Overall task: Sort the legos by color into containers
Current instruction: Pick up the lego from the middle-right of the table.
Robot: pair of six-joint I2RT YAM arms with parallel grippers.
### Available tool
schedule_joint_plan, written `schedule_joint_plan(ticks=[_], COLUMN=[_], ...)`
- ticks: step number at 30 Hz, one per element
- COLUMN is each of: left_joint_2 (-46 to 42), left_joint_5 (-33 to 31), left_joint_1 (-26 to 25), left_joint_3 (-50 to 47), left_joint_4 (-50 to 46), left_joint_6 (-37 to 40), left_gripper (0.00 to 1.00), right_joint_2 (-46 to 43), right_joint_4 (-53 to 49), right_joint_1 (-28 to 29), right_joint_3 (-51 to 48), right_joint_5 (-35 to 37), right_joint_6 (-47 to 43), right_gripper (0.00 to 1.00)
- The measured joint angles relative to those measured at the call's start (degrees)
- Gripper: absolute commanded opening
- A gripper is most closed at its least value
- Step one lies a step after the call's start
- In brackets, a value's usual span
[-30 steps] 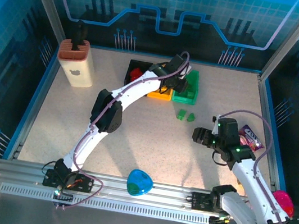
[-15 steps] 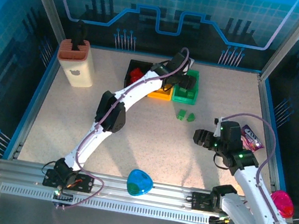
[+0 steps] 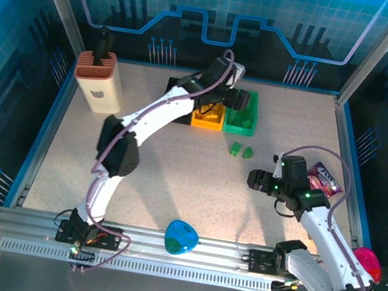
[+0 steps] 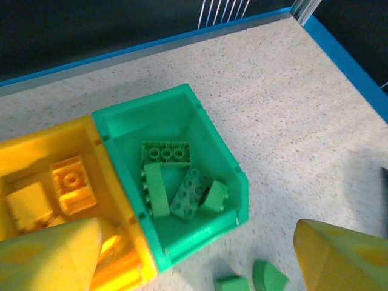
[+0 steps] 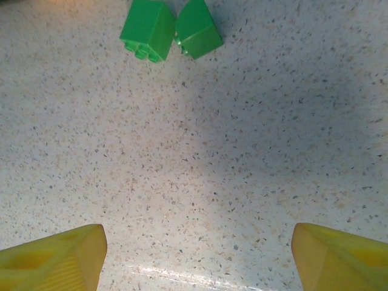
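Landmark for this entry: green bin (image 4: 145, 100), the right-hand end of the joined row.

- Left gripper (image 4: 195, 230) hovers above the green bin, fingers spread wide, nothing between them: released and empty.
- Right gripper (image 5: 198, 233) hangs over bare tabletop well to the near right of the green bin. Its fingers are also spread and it carries nothing.
- Inside the green bin: four green bricks (image 4: 191, 193) in a loose heap.
- Yellow bin (image 4: 42, 136) is joined to the green bin's left wall and holds yellow bricks (image 4: 71, 182).
- Two loose green bricks (image 5: 147, 29) lie on the table just near of the green bin. They sit side by side and seem to touch at one corner. One lies on its side, studs facing outward.

Judgement: sorting is nearly finished. The step in hand looks like the right gripper's reach for one of the loose pair.

Notes for doing it well:
1. Take one brick only. Straddle the outer one, with the fingers on its flat faces rather than on the studs.
2. Come straight down. A sideways sweep would likely push the neighbour away.
3. Close only once both fingers reach below the brick's top edge. The piece is small and may pop out.
4. The left arm should clear the green bin before the drop, or the arms could collide there.
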Motion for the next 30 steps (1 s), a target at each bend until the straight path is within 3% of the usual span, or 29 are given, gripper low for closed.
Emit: schedule_joint_plan(ticks=[7, 11, 17, 30], left_joint_2=[-23.0, -31.9, -43.5, -63.4], left_joint_5=[-1.6, -2.2, -4.2, -9.3], left_joint_1=[0.0, 0.0, -0.1, -1.9], left_joint_3=[-29.6, -44.2, -61.7, -79.0], left_joint_4=[11.0, 14.4, 15.5, 13.0], left_joint_6=[-0.7, -2.5, -6.7, -14.1], left_gripper=[0.74, 0.72, 0.7, 0.68], right_joint_2=[12.3, 20.6, 33.9, 51.1], right_joint_4=[0.7, 2.2, 3.5, 3.1], right_joint_1=[0.5, 0.5, 0.5, 0.5], right_joint_3=[5.9, 11.0, 19.7, 34.1], right_joint_5=[0.7, 2.8, 4.9, 7.7], right_joint_6=[-2.1, -3.1, -4.5, -7.5], right_gripper=[0.79, 0.72, 0.7, 0.64])
